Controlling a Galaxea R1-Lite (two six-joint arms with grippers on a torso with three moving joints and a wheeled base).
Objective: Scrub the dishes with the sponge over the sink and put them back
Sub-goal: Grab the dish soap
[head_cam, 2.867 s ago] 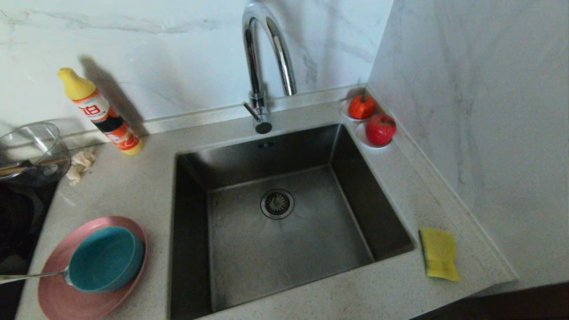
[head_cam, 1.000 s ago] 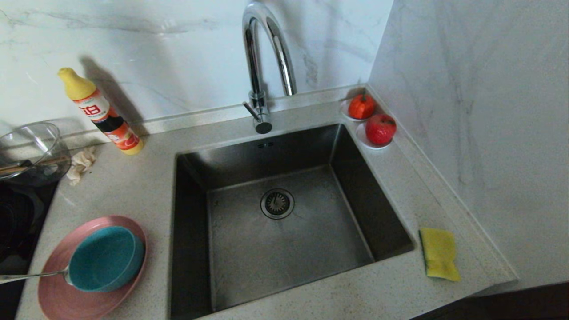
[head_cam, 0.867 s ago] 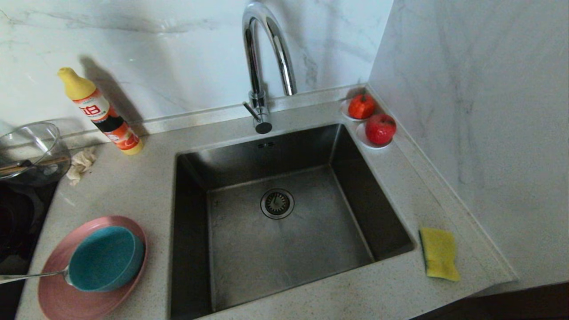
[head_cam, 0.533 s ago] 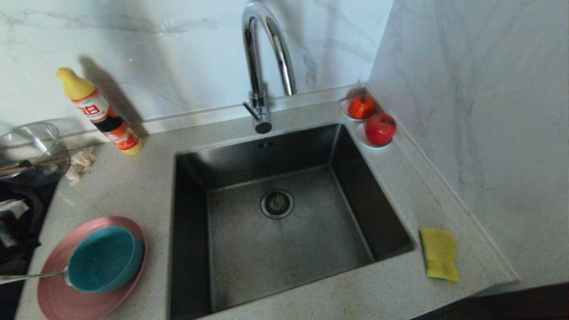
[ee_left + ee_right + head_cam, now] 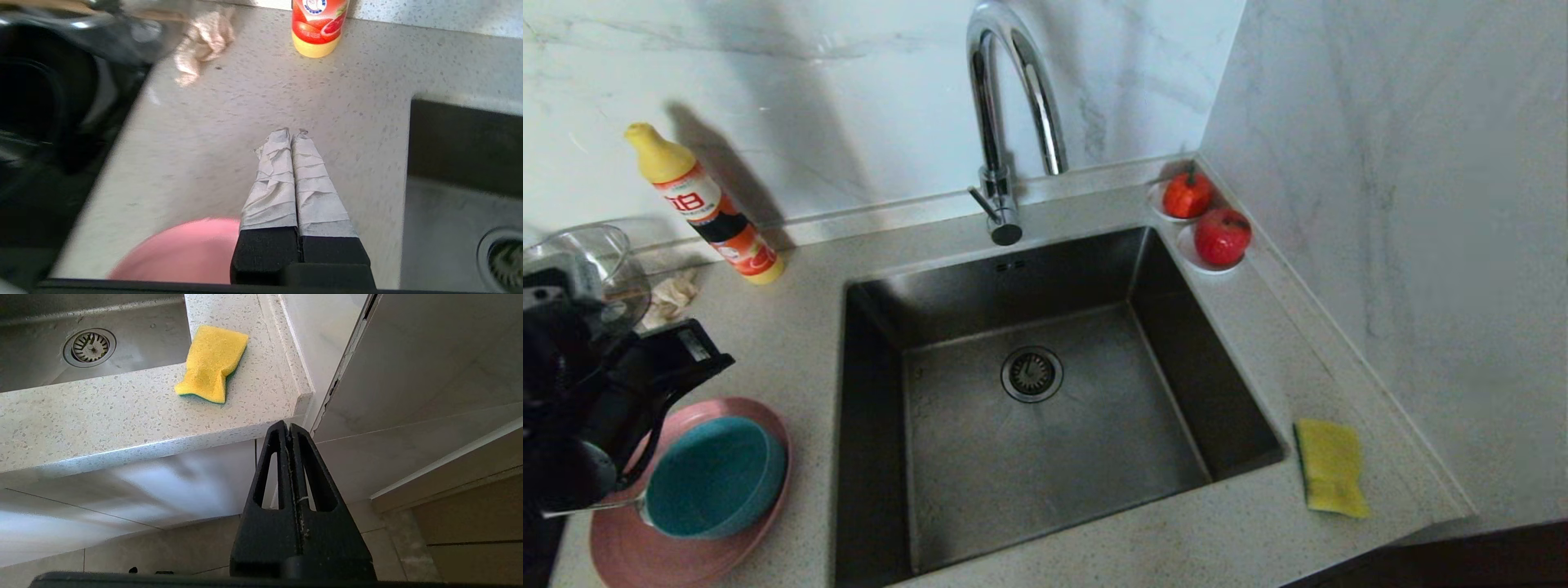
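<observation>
A teal-blue bowl [image 5: 715,478] sits on the pink plate [image 5: 686,543] on the counter left of the sink [image 5: 1045,457]. The silver spoon [image 5: 613,505] leans on the bowl's rim, with part of its handle behind my left arm [image 5: 596,392]. My left gripper [image 5: 291,132] is shut and empty, hovering over bare counter just past the plate's [image 5: 184,253] far edge. The yellow sponge [image 5: 1330,465] lies on the counter right of the sink. Below the counter's front edge my right gripper [image 5: 289,425] hangs shut and empty, short of the sponge [image 5: 212,361].
A detergent bottle [image 5: 707,208], a glass bowl [image 5: 584,261] and a beige cloth scrap [image 5: 670,298] stand behind the plate. A black hob [image 5: 41,122] lies left of the counter. The chrome tap [image 5: 1005,106] arches over the sink. Two red fruits [image 5: 1207,220] sit by the right wall.
My left arm has moved into the head view at the left, now over the plate's far-left side and part of the spoon handle. The dishes, the sponge and the right arm have not moved.
</observation>
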